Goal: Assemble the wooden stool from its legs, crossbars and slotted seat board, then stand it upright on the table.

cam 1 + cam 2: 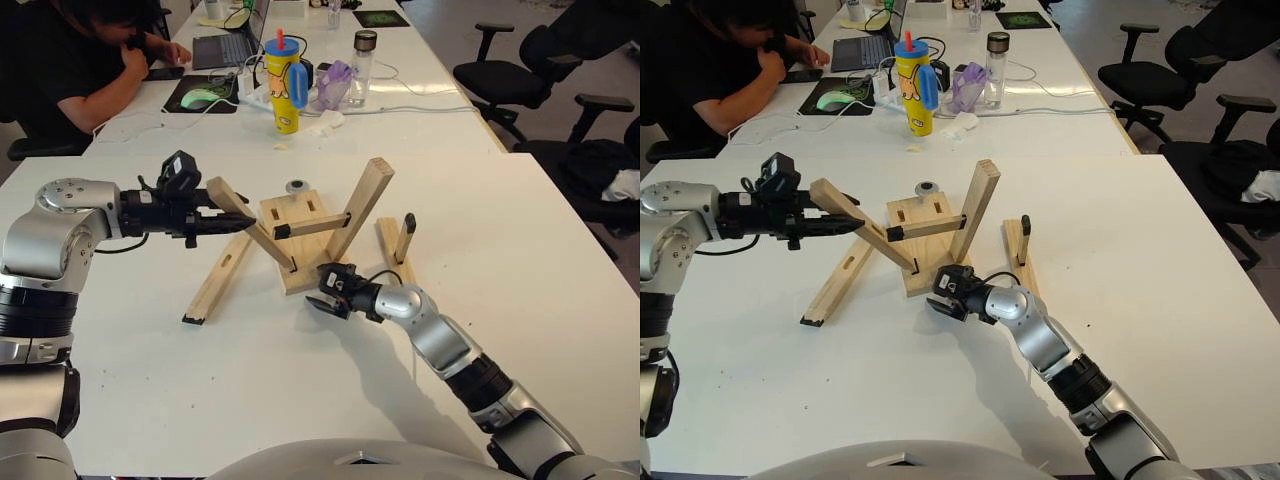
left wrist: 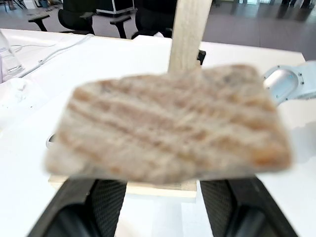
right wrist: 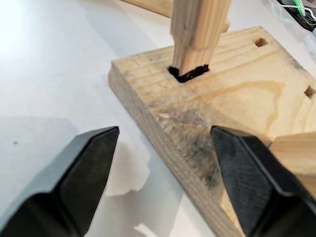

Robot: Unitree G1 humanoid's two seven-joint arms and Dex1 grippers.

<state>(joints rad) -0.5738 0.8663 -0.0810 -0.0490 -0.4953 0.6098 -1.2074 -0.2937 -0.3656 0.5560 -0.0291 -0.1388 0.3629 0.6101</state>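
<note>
White table (image 1: 480,330) spreads wide behind the right gripper (image 1: 318,303), whose open fingers sit at the seat board's (image 1: 300,278) near edge. Fingers of the left gripper (image 1: 225,215) squeeze one leg (image 1: 255,232) of four; two crossbars (image 1: 312,226) show.

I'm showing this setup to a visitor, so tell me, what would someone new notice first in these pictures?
Most striking is a seat board lying flat on the white table, with a slanting leg and a steeper leg rising from it, a crossbar jutting from the steeper one. The left gripper is shut on the slanting leg's top; the right gripper is open at the board's near edge. A loose leg lies flat to the left.
</note>
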